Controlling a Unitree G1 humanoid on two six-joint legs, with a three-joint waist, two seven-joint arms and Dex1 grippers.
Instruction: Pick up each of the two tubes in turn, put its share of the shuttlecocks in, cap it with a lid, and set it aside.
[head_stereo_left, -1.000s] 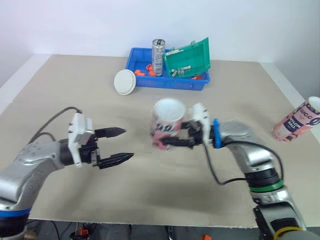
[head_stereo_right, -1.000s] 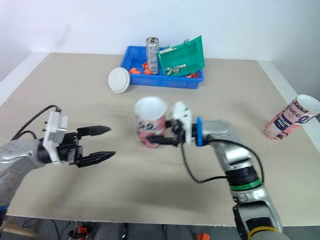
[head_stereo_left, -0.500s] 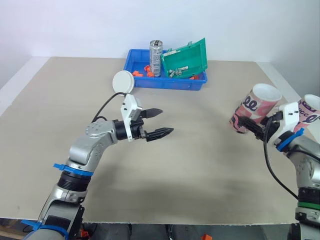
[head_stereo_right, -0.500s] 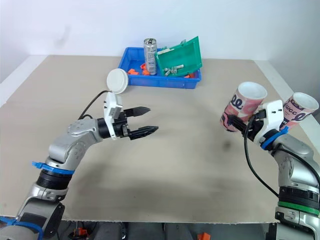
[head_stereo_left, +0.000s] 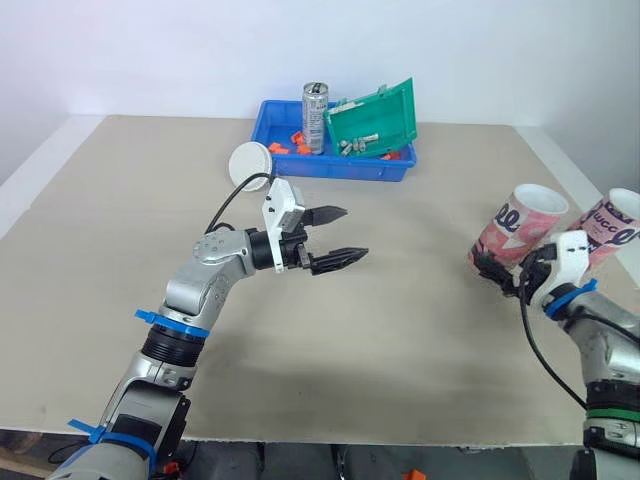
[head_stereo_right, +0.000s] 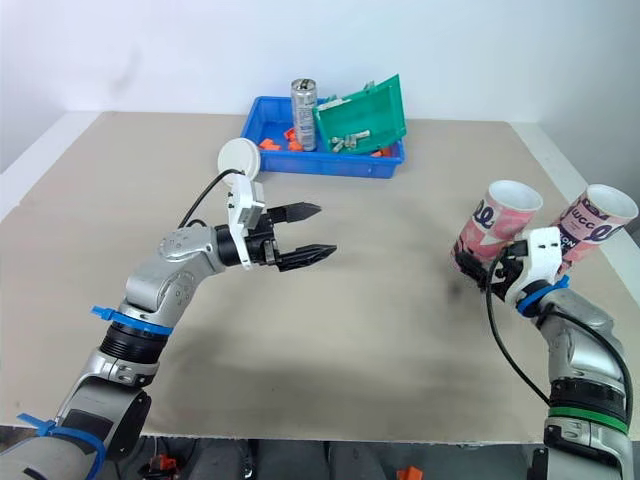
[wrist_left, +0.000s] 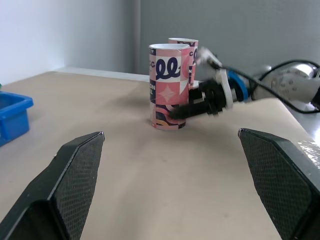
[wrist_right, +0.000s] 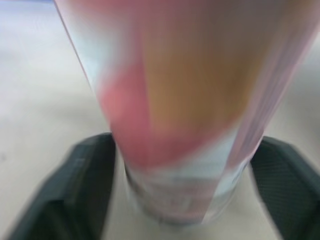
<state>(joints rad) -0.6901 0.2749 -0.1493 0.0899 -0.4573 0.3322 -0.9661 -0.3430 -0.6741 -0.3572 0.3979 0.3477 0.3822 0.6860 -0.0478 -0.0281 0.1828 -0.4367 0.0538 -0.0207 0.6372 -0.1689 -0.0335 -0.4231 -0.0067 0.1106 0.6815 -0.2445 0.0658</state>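
A pink patterned tube (head_stereo_left: 518, 227) with a white top stands at the table's right side. My right gripper (head_stereo_left: 492, 268) is opening around its base, and its black fingers (wrist_right: 85, 190) flank the tube (wrist_right: 175, 100) in the right wrist view. A second pink tube (head_stereo_left: 612, 225) stands just behind it, near the right edge. My left gripper (head_stereo_left: 355, 232) hangs open and holds nothing over the table's middle. The left wrist view looks between the open fingers (wrist_left: 75, 170) at both tubes (wrist_left: 168, 85). A round white lid (head_stereo_left: 250, 165) lies left of the blue bin.
A blue bin (head_stereo_left: 290, 164) at the back holds small orange and white parts, a silver can (head_stereo_left: 316, 116) and a tilted green box (head_stereo_left: 375, 118). Bare tabletop (head_stereo_left: 400, 330) stretches between my two arms.
My right arm carried the tube from the table's middle to the right side, beside the second tube, and lowered it. My left arm reached forward toward the middle, still open.
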